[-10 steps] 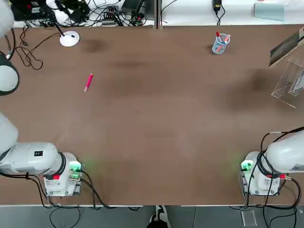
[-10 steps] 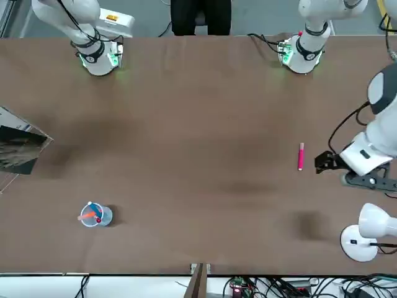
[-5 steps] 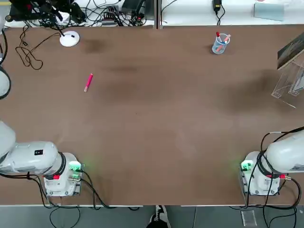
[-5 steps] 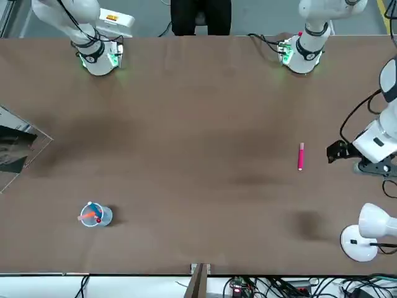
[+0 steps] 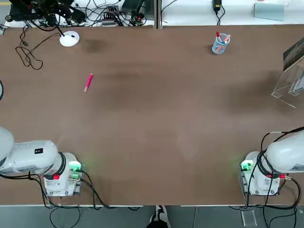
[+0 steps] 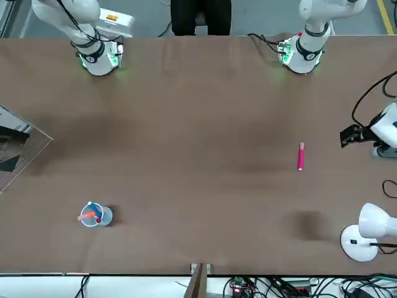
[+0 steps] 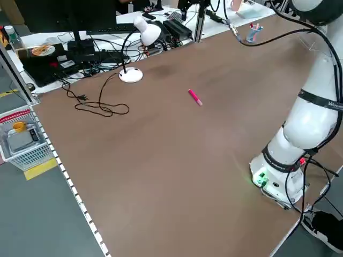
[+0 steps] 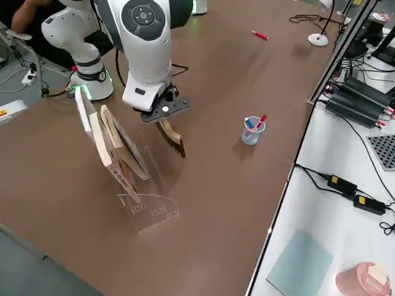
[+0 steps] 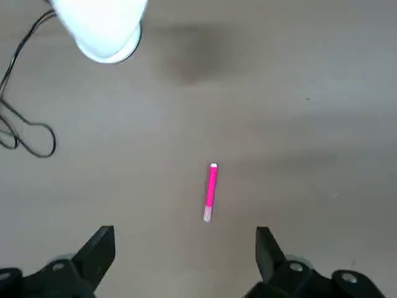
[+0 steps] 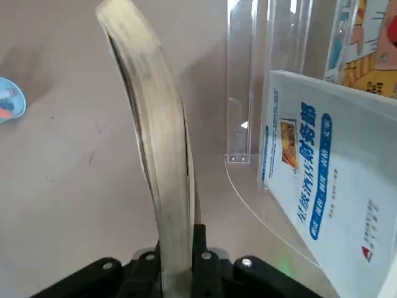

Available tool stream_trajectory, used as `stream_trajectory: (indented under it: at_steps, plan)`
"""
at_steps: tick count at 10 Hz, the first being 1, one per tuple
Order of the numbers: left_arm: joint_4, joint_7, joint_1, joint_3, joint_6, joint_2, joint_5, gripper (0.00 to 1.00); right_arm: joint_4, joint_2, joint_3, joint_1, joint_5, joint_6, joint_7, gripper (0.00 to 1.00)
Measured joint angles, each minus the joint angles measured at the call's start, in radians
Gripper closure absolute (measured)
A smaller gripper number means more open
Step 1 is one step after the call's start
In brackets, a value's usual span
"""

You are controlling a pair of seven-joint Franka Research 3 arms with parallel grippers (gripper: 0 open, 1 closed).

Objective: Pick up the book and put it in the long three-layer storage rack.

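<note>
Top view: we saw the brown table (image 5: 156, 123) with both arm bases along the 6 o'clock edge. The book (image 5: 294, 50) showed only as a dark sliver at the 3 o'clock edge, just above the clear rack (image 5: 287, 85). A pink pen (image 5: 88, 82) lay toward 10 o'clock, a clear pen cup (image 5: 220, 43) toward 1 o'clock, and a white lamp base (image 5: 69, 39) at 11 o'clock.

Front view: we found the left gripper (image 6: 351, 135) at the 3 o'clock edge, near the pen but apart from it. The book and rack sat at 9 o'clock, partly cut off.

Left side view: we noted the pen mid-table, with the lamp (image 7: 140, 40) and its coiled cable (image 7: 99, 107) toward 11 o'clock.

Right side view: we saw the right gripper (image 8: 163, 118) pointing down, clamped on the book's upper edge; the book hung tilted above the table, just beside the rack at its 2 o'clock side and not yet in a slot. Two other books (image 8: 108, 154) leaned inside the rack.

Left wrist view: we saw the left gripper's fingers (image 9: 99, 251) spread wide and empty, the pen lying between them farther off.

Right wrist view: we saw the book edge-on, bowed, pinched tight in the jaws; it seemed clear of the rack wall, though we could not be sure.
</note>
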Motion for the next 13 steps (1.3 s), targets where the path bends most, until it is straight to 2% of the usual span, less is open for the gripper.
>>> stream_trajectory:
  at_steps: [7, 8, 11, 13]
  plan:
    - [-0.037, -0.029, 0.008, 0.000, -0.001, -0.065, -0.004, 0.00, -0.013, 0.013, -0.014, -0.001, 0.008, -0.084, 0.103, 0.85]
    - [-0.044, -0.031, -0.009, 0.016, -0.001, -0.072, -0.004, 0.00, -0.014, 0.016, -0.016, -0.001, 0.008, -0.088, 0.104, 0.85]
    - [-0.069, -0.035, -0.135, 0.163, -0.001, -0.088, -0.007, 0.00, -0.015, 0.025, -0.032, -0.006, 0.004, -0.091, 0.094, 0.85]
    - [-0.077, -0.035, -0.152, 0.194, -0.001, -0.090, -0.009, 0.00, -0.017, 0.038, -0.038, -0.016, -0.011, -0.091, 0.071, 0.85]
